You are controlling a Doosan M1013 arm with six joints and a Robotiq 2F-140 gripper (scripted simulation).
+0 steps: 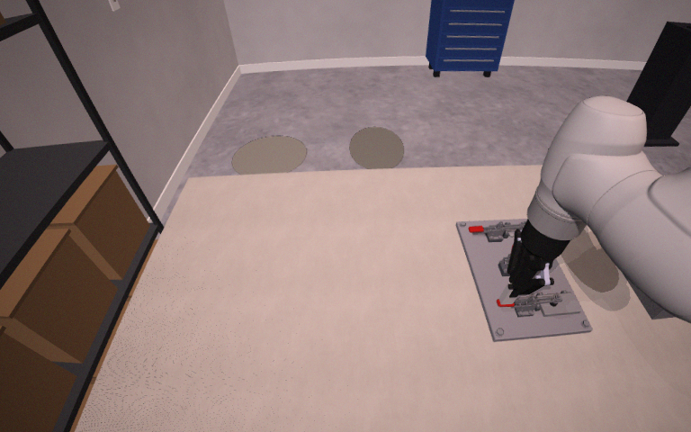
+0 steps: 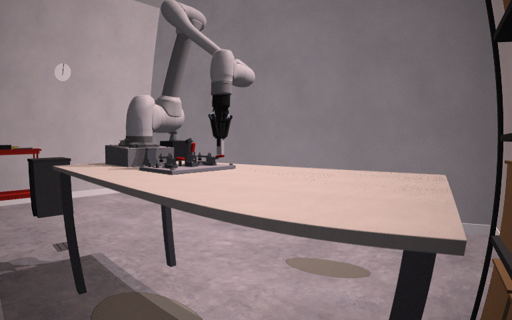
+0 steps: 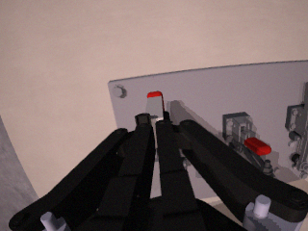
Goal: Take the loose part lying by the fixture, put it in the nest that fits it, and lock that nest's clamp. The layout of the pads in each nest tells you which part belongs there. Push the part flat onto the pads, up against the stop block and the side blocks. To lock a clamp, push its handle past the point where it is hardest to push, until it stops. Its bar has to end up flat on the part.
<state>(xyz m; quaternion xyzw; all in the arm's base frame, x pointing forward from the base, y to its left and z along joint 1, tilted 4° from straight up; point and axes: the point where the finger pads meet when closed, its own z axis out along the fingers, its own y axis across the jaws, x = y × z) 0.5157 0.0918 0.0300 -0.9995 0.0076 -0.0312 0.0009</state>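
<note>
Clamp handle (image 1: 505, 304) (image 2: 219, 155) (image 3: 154, 94) shows only partly beneath the end effector (image 1: 512, 294) (image 2: 220, 139) (image 3: 154, 118).

The top view looks steeply down from above the counter (image 1: 305, 255) (image 2: 302, 196) (image 3: 48, 72), facing its far edge and the blue cabinet (image 1: 471, 35). The exterior view stands farther from the plate (image 1: 509, 326) (image 2: 177, 170) (image 3: 202, 87), off a long edge, just above counter height, with one corner closest. The wrist view peers down past the jaws (image 1: 512, 292) (image 2: 220, 140), nearest the plate. Top and exterior share the arm (image 1: 601, 188) (image 2: 179, 67); all three share the plate
</note>
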